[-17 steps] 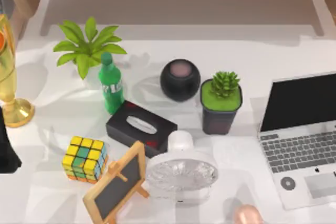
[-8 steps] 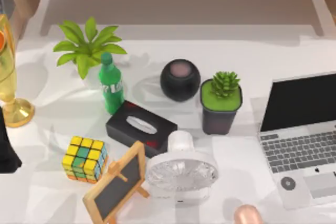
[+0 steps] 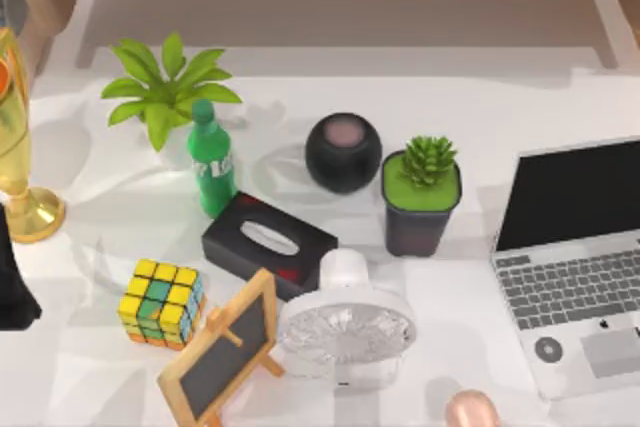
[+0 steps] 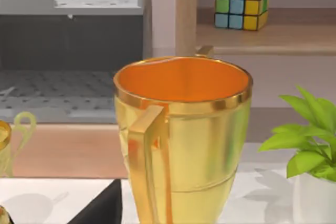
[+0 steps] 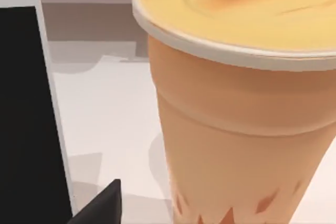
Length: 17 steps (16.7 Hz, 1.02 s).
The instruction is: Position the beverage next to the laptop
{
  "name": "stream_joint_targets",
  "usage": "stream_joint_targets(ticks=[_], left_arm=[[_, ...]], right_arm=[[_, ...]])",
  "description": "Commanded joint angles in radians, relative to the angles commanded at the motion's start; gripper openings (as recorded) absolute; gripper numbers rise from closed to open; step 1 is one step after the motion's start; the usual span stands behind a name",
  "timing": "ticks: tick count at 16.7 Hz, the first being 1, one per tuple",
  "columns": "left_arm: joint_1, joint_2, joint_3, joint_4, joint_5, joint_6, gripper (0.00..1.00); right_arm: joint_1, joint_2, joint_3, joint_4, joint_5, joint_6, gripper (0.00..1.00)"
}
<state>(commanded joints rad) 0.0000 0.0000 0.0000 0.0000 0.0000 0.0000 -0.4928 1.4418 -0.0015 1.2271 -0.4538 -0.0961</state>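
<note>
Nothing has moved since a moment ago. One green plastic bottle point(image 3: 211, 160) with a round cap stands upright toward the worktop's point(image 3: 520, 97) left back part, just beside one black tissue box point(image 3: 268, 244) and one leafy plant point(image 3: 168, 85). One flat grey laptop point(image 3: 575, 257) sits open at the right edge, well apart from the bottle. One shiny gold cup point(image 4: 181, 140) stands at the left edge. I cannot tell how either tool stands.
</note>
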Motion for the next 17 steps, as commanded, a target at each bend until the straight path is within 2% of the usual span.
stream_joint_targets(ticks=[7, 17], left_arm=[[0.0, 0.0, 0.0, 0.0, 0.0, 0.0, 1.0], [0.0, 0.0, 0.0, 0.0, 0.0, 0.0, 1.0]], right_arm=[[0.008, 0.02, 0.013, 0.013, 0.008, 0.002, 1.0], [0.156, 0.395, 0.266, 0.141, 0.159, 0.036, 1.0]])
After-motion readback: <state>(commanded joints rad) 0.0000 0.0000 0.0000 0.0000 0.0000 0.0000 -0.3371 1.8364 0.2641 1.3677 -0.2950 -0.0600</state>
